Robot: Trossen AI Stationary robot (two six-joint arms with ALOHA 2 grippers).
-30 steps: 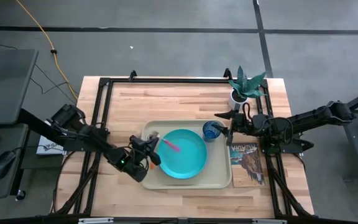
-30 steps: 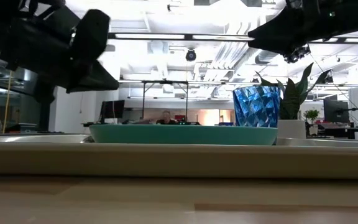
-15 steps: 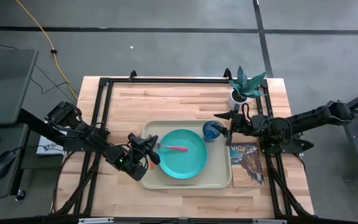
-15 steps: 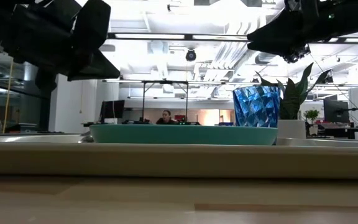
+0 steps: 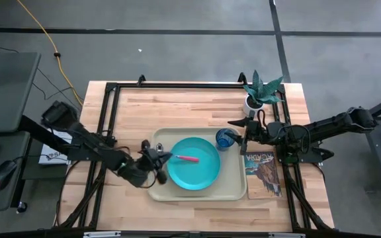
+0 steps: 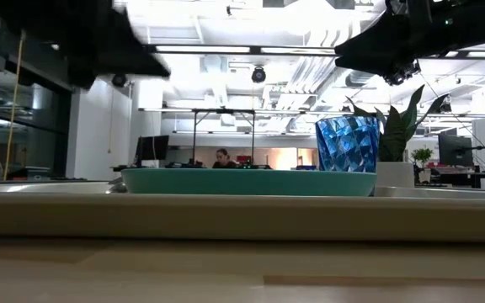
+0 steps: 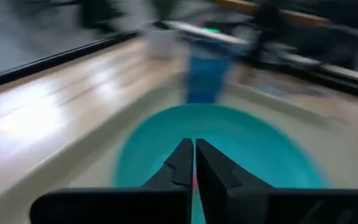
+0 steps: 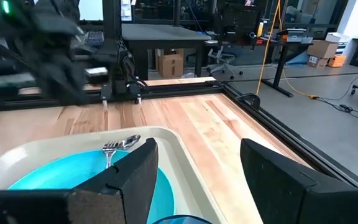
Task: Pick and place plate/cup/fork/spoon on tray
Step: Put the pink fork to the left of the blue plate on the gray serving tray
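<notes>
The turquoise plate [image 5: 194, 168] lies in the beige tray [image 5: 233, 188]. The fork [image 5: 189, 158], with a red-pink handle, lies on the plate, its tines [image 8: 109, 148] at the plate's left rim. A silver spoon bowl [image 8: 129, 141] shows beside the tines; its handle is hidden. The blue cup [image 5: 224, 139] stands upright in the tray's far right corner. My left gripper [image 5: 160, 158] is shut and empty at the plate's left edge, just short of the fork. My right gripper [image 5: 239, 135] hangs open above and beside the cup [image 6: 347, 143], touching nothing.
A white pot with a green plant [image 5: 260, 92] stands at the far right. A book [image 5: 263, 173] lies right of the tray. Black frame rails [image 5: 108, 119] run along the table's sides. Bare wood lies beyond and in front of the tray.
The fork, slantwise on the plate a second ago, now lies nearly straight across it. My left gripper has stayed shut and risen a little. My right gripper has kept still.
</notes>
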